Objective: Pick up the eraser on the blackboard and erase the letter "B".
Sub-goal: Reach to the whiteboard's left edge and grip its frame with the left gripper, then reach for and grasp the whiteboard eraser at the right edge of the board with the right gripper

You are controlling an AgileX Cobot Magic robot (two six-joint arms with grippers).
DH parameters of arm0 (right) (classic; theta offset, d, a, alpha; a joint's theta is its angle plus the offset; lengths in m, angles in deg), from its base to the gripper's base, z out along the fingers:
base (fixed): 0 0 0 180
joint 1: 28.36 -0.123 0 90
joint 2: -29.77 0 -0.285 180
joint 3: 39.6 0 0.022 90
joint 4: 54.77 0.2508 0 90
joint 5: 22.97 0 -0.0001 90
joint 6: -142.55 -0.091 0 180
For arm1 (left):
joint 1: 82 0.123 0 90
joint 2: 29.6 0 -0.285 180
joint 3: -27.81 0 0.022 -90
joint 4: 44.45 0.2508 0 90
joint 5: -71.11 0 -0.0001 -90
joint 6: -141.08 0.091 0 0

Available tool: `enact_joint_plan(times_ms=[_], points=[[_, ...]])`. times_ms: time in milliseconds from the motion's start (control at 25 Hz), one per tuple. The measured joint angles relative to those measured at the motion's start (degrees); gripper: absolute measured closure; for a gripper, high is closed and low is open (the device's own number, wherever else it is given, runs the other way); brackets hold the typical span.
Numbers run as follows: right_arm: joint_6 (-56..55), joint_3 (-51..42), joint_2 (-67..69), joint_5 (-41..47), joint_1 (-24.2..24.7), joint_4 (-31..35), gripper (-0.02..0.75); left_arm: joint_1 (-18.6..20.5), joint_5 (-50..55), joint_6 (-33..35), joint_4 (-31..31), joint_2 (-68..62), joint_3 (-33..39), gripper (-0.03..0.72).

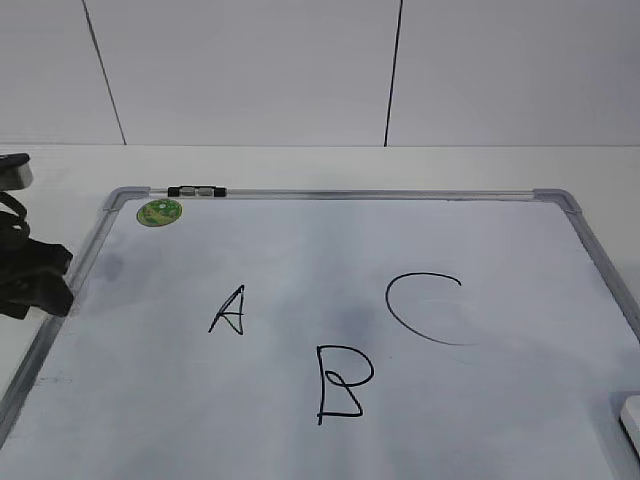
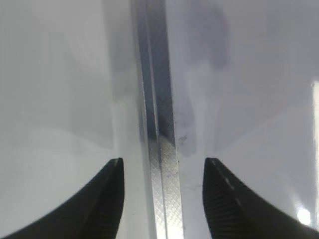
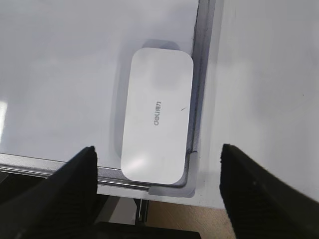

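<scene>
Right wrist view looks straight down on the eraser (image 3: 156,115), a flat white rounded block with small grey print, lying on the blackboard (image 3: 65,64) in a corner, its long side against the silver-grey frame and its near end close to the grey corner cap. The right gripper (image 3: 157,184) hangs above it with its 2 dark fingers (image 3: 75,179) spread wide and released; the eraser sits between them in the picture, closer to the left finger than to the right one, and neither finger touches it.

From the exterior view, only a white sliver of the eraser (image 1: 632,420) shows at the board's lower right edge, well apart from the letter "B" (image 1: 342,383), which stands below and between the "A" (image 1: 229,311) and the "C" (image 1: 420,306). A round green magnet (image 1: 159,212) sits near the top left corner.

The left gripper (image 2: 163,199) is also released, its fingers straddling the board's frame rail (image 2: 159,124) without contact.
</scene>
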Motion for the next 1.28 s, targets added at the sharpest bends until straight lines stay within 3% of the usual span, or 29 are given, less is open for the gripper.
enact_joint_plan(times_ms=[280,600,1280], points=[[0.1,0.0,0.0,0.0,0.0,0.0,0.144,0.0,0.37,0.08,-0.65,-2.07,-0.11,0.314],[0.1,0.0,0.0,0.0,0.0,0.0,0.144,0.0,0.47,0.08,-0.65,-2.07,-0.11,0.384],[0.1,0.0,0.0,0.0,0.0,0.0,0.144,0.0,1.66,0.22,-0.87,-4.69,-0.92,0.403]])
